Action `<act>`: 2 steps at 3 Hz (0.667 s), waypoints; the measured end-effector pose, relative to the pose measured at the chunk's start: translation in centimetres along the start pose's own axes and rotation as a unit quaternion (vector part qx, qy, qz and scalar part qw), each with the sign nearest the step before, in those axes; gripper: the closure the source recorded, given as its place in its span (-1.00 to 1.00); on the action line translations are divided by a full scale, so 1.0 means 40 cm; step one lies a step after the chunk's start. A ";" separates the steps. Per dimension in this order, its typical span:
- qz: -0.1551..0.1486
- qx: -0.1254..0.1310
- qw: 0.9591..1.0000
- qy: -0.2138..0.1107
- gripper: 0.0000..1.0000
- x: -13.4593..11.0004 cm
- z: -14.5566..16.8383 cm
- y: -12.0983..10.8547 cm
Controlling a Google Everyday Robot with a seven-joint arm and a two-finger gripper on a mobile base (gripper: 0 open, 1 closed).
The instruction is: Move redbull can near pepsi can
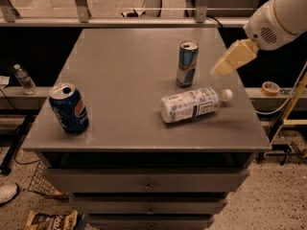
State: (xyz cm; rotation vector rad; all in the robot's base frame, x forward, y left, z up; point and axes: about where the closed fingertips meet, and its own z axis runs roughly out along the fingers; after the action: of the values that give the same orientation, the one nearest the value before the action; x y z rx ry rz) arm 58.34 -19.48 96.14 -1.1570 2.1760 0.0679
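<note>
The redbull can (186, 63) stands upright right of the middle of the grey cabinet top (124, 85). It is slim, blue and silver, with a silver top. The pepsi can (68, 108) stands upright near the front left corner, wider and dark blue with a round logo. My gripper (233, 58) comes in from the upper right on a white arm and hangs just right of the redbull can, apart from it. It holds nothing that I can see.
A clear plastic water bottle (193, 104) lies on its side just in front of the redbull can. A small bottle (23, 79) stands on a ledge at the left. A tape roll (271, 87) lies at the right. A snack bag (50, 220) lies on the floor.
</note>
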 end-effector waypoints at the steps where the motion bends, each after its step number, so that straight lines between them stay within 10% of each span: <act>1: 0.041 0.002 0.999 -0.031 -1.00 -0.054 0.050 -0.023; 2: 0.051 -0.008 0.998 -0.033 -1.00 -0.092 0.102 -0.020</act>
State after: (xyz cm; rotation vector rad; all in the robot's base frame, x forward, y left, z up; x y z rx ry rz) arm 62.53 -15.95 95.29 -1.0385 2.1786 0.1655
